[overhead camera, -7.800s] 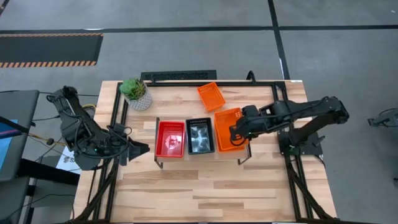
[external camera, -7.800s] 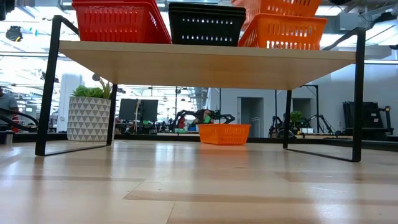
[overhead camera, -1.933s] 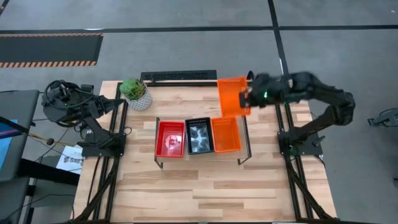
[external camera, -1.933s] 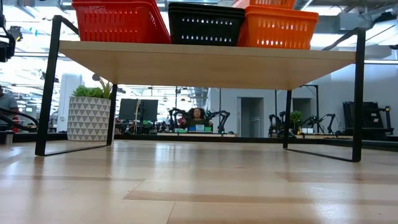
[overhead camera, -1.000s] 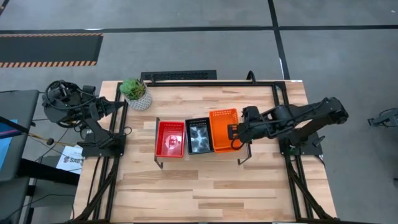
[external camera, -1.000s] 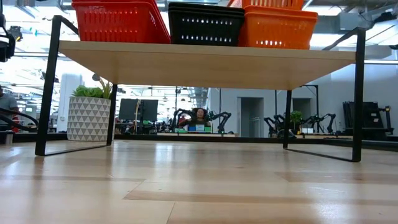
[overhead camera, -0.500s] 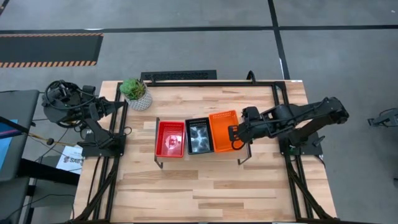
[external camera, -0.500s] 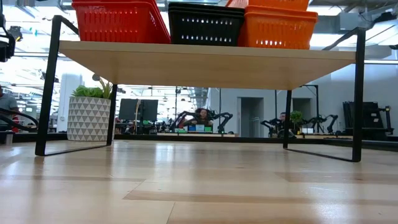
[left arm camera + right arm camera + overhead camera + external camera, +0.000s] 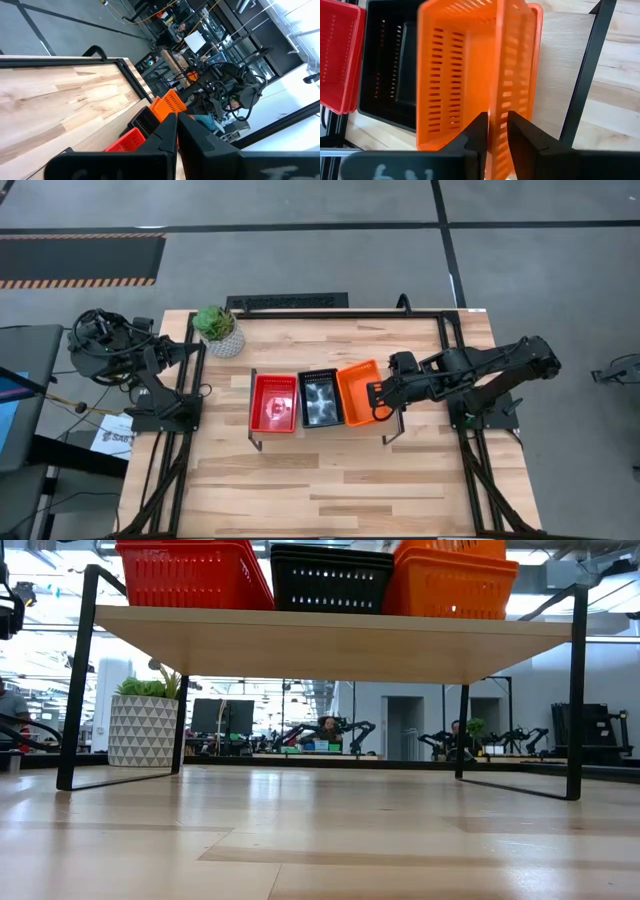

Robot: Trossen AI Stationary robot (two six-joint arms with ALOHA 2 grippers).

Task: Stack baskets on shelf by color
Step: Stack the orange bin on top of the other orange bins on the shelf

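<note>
On the shelf (image 9: 389,418) stand a red stack of baskets (image 9: 273,402), a black stack (image 9: 320,398) and an orange stack. The top orange basket (image 9: 358,388) lies askew on its stack, turned out of line with the shelf. My right gripper (image 9: 377,395) slants down at that basket's right side. In the right wrist view its fingers (image 9: 497,132) stand slightly parted, one on each side of the basket's right wall. My left gripper (image 9: 176,125) is shut on nothing and held high beyond the table's left edge (image 9: 192,350). My right gripper has the top orange basket's right long wall (image 9: 498,107) between its two fingers, one inside the basket and one outside, coming slanting down from the table's right. I cannot tell whether the fingers touch the wall. The basket rests tilted on the orange stack below.
A white pot with a green plant (image 9: 219,330) stands at the table's far left corner. The shelf's black legs (image 9: 587,70) rise close beside my right gripper. Bare tabletop (image 9: 330,480) lies in front of the shelf.
The top orange basket has turned about on the orange stack: it was nearly square with the shelf and now lies askew, far end toward the black stack, near end toward the right. My right gripper has kept its place at the basket's right wall.
</note>
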